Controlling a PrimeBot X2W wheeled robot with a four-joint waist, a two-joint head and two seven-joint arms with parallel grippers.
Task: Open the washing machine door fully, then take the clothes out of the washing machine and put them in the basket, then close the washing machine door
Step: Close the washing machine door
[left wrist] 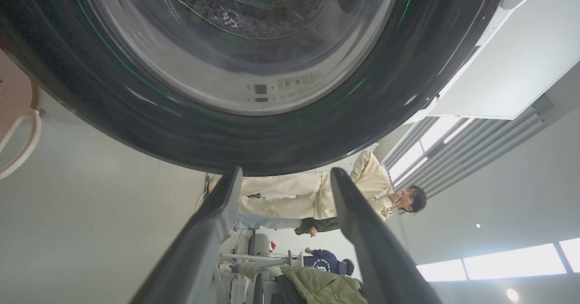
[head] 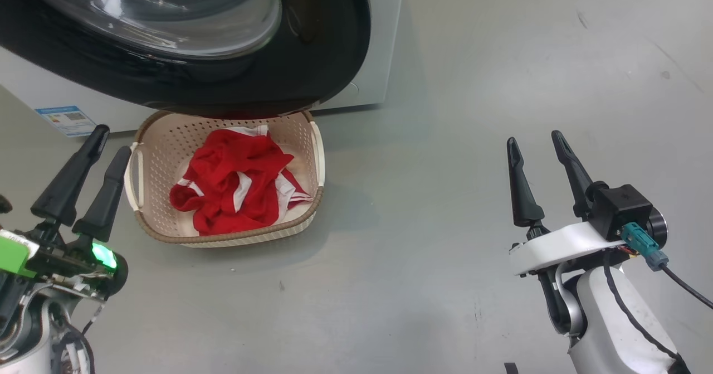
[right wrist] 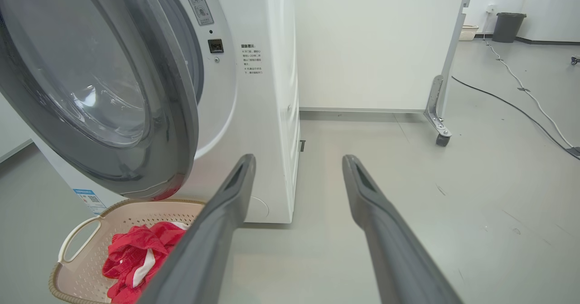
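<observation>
The washing machine (head: 384, 39) stands at the top, white. Its door (head: 323, 56), black-rimmed with a bulging glass bowl, hangs open over the far end of the basket (head: 234, 237). The red clothes (head: 234, 179) with white stripes lie heaped inside the basket. My left gripper (head: 111, 142) is open and empty just left of the basket's handle. In the left wrist view my left gripper (left wrist: 283, 172) points up at the door (left wrist: 272, 145). My right gripper (head: 535, 140) is open and empty, well right of the basket. The right wrist view shows the door (right wrist: 176, 127), basket (right wrist: 136, 203) and clothes (right wrist: 131, 254).
A blue sticker (head: 67, 119) sits low on the machine's front. A white panel on castors (right wrist: 439, 132) stands behind the machine, with cables (right wrist: 521, 91) on the floor and a dark bin (right wrist: 507, 25) beyond. People (left wrist: 344, 200) stand in the background.
</observation>
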